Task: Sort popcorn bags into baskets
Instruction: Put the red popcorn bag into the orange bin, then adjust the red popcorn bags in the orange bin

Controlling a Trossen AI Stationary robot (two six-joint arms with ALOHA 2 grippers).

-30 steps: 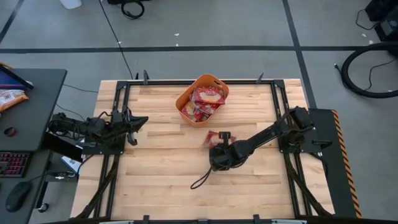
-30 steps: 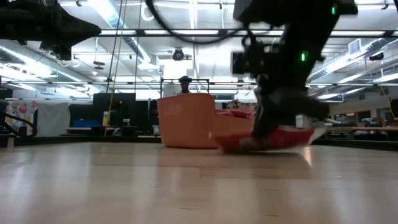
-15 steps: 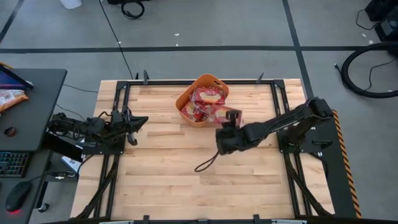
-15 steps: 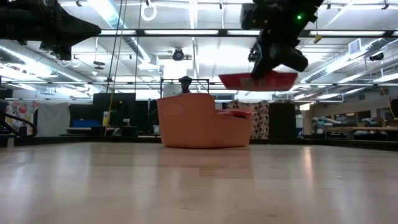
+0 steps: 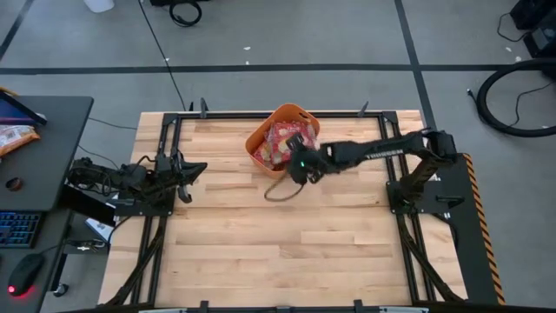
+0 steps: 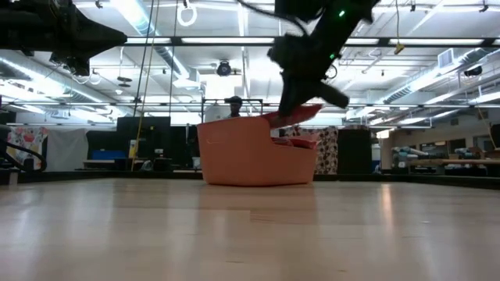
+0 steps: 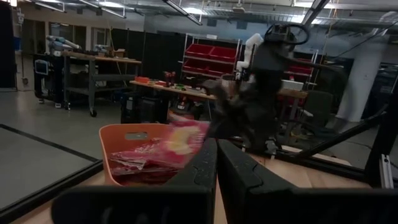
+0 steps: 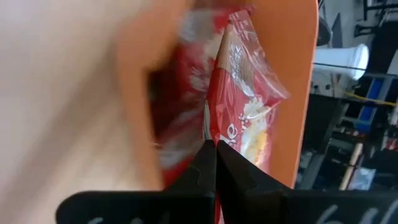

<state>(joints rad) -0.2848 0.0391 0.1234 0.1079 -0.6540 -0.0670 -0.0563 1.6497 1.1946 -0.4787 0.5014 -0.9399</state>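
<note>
The orange tub (image 5: 261, 136) stands near the table's far edge and has several red popcorn packets (image 5: 280, 148) lying in it. My right gripper (image 5: 300, 161) hovers at the tub's near right rim, shut on one more red packet (image 6: 298, 115), which slants above the tub (image 6: 254, 152). The right wrist view shows this packet (image 8: 245, 106) reaching out over the tub's inside (image 8: 298, 74). My left gripper (image 5: 187, 169) waits shut at the table's left edge, touching nothing. Its wrist view shows the tub (image 7: 134, 149) and the packet (image 7: 177, 140). My right gripper pinches the packet by one edge (image 8: 219, 138) between its two fingers. The fingers come slanting down from the table's right. The packet is lifted clear of the table and sticks out past the fingertips, tilted over the tub's rim (image 6: 269, 119). Whether it touches the packets below cannot be told.
A dark cable loop (image 5: 278, 193) hangs from the right wrist over the table in front of the tub. Bare wood lies between the two arms and toward the near edge. A desk (image 5: 39, 139) with a keyboard stands beyond the table's left side.
My right gripper, shut on the packet throughout, has lifted it off the table's middle and carried it up, then toward the far edge and left to the tub. It has since tipped, so the once level packet slants over the tub's rim.
</note>
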